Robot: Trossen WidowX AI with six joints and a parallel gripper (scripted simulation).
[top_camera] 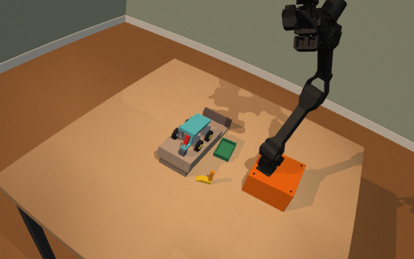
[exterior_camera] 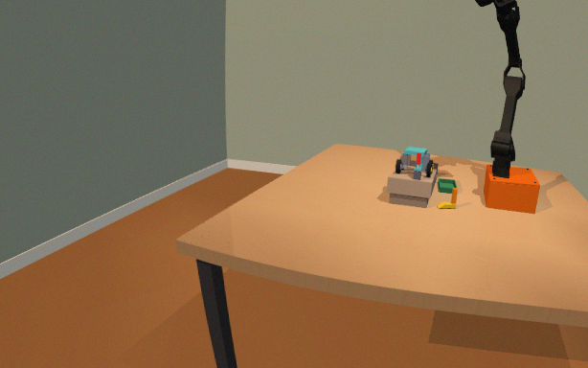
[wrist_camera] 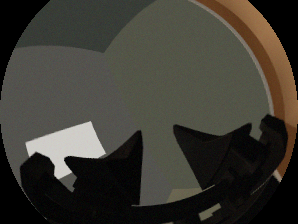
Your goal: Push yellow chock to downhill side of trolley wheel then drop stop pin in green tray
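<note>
Currently, the trolley (top_camera: pixel 195 124) (exterior_camera: pixel 416 151) is held on the ramp (top_camera: pixel 175 156) (exterior_camera: pixel 410 185), with the red-headed stop pin (top_camera: pixel 187 140) (exterior_camera: pixel 418 158) seated at its uphill end. The green tray (top_camera: pixel 224 150) (exterior_camera: pixel 447 186) is set beside the ramp on the table (top_camera: pixel 135 189) (exterior_camera: pixel 335 240); the yellow chock (top_camera: pixel 203 179) (exterior_camera: pixel 447 205) is placed near, off the ramp. High above, the end effector (wrist_camera: pixel 157 131) is left partly open, with nothing gripped.

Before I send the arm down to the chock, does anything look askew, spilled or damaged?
Nothing stands out. The turquoise-topped trolley stands on the brown ramp, the red-headed stop pin is at its end, and the yellow chock with orange handle sits upright on the table.
</note>
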